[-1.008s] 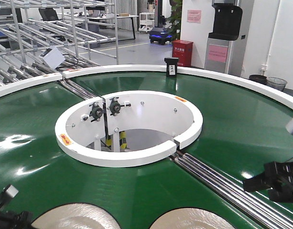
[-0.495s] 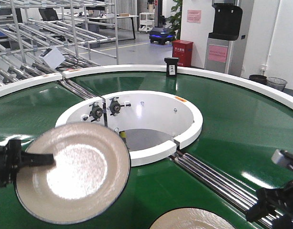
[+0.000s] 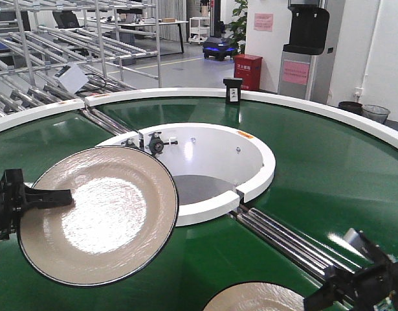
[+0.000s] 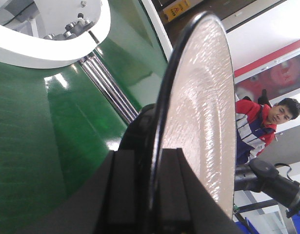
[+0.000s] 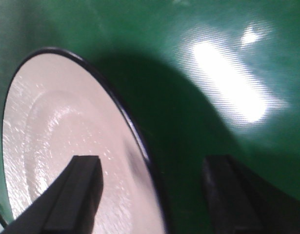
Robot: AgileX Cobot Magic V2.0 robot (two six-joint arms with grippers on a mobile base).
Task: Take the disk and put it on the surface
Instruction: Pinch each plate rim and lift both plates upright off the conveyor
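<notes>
Left wrist-mounted view shows the left claw (image 4: 152,204) pinching the disk (image 4: 203,107) by its dark rim, tilted above the green belt (image 3: 302,168). It looks stiff, glazed, slippery and breakable, so a firm edge grip suits it. The right claw (image 5: 154,195) is spread astride the rim of a second disk (image 5: 67,146) lying on the belt.

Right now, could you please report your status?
Left end effector shut on beige glazed dark-rimmed disk, held above green conveyor belt. Right end effector open, straddling rim of second beige disk on belt. No obstruction visible.
</notes>
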